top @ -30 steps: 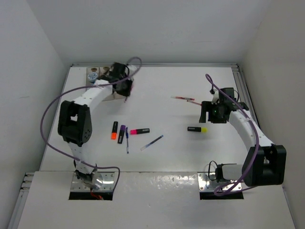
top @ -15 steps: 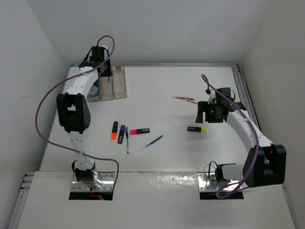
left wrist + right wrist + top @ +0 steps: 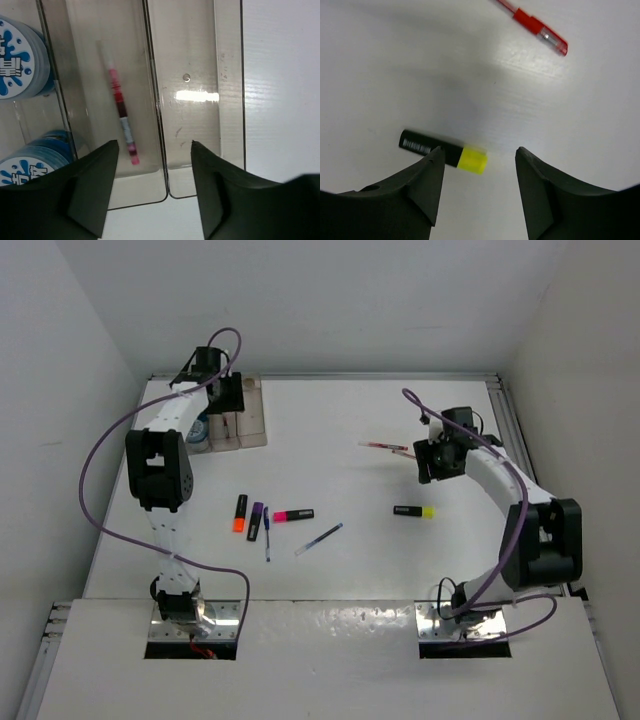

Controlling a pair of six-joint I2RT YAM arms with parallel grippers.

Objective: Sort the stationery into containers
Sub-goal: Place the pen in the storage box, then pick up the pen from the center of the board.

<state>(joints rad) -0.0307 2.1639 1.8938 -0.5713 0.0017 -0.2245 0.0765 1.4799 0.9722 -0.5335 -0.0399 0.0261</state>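
Lengthwise in the tray's (image 3: 200, 50) middle slot lies a red pen (image 3: 120, 112), left pincer (image 3: 154, 145) wide above.

no word or number is reading clearly anywhere. the upper disc (image 3: 20, 57) and the lower disc (image 3: 30, 160) are showing bold blue characters on white, cut off by the frame edge and illegible. the highlighter (image 3: 443, 152) is carrying a strip of white print on its black barrel, too small to read. the pen (image 3: 120, 117) in the tray (image 3: 195, 115) is showing a pale, blurred band.
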